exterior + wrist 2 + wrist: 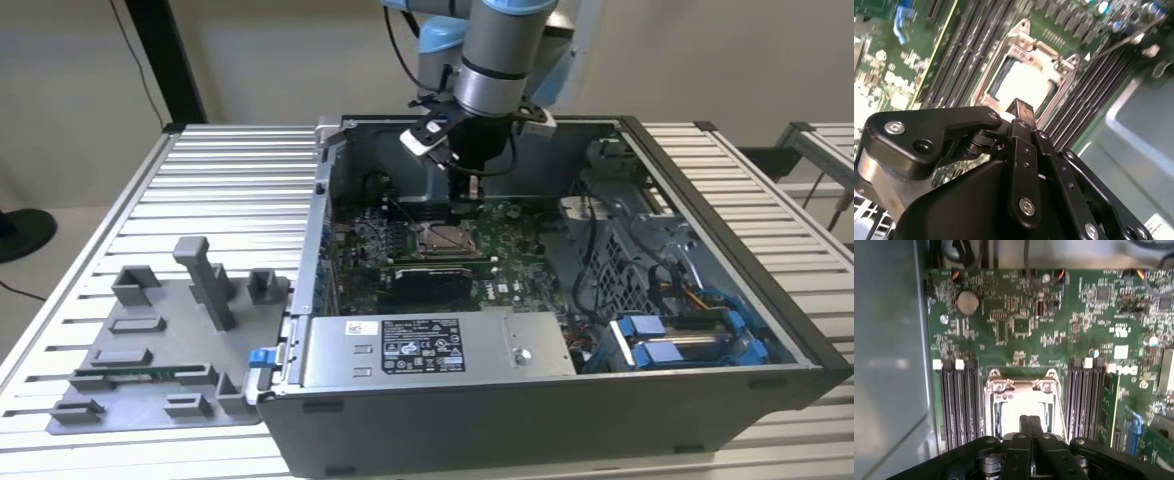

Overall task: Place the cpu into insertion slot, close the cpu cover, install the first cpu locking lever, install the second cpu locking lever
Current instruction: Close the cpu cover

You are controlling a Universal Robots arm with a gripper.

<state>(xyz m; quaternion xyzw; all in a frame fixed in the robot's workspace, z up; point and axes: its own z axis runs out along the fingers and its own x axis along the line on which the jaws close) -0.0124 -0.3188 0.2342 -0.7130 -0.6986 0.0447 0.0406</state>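
Gripper [1030, 420] pressed together, empty, over the socket

Its fingers [1019, 107] met with nothing between them, tips above the cpu cover [1023, 386] lying flat on the insertion slot [443, 238] in the green board — pale cpu [1021, 407] showing through the cut-out.

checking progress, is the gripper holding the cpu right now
No, in the first wrist view the cpu lies in the insertion slot, below the gripper.
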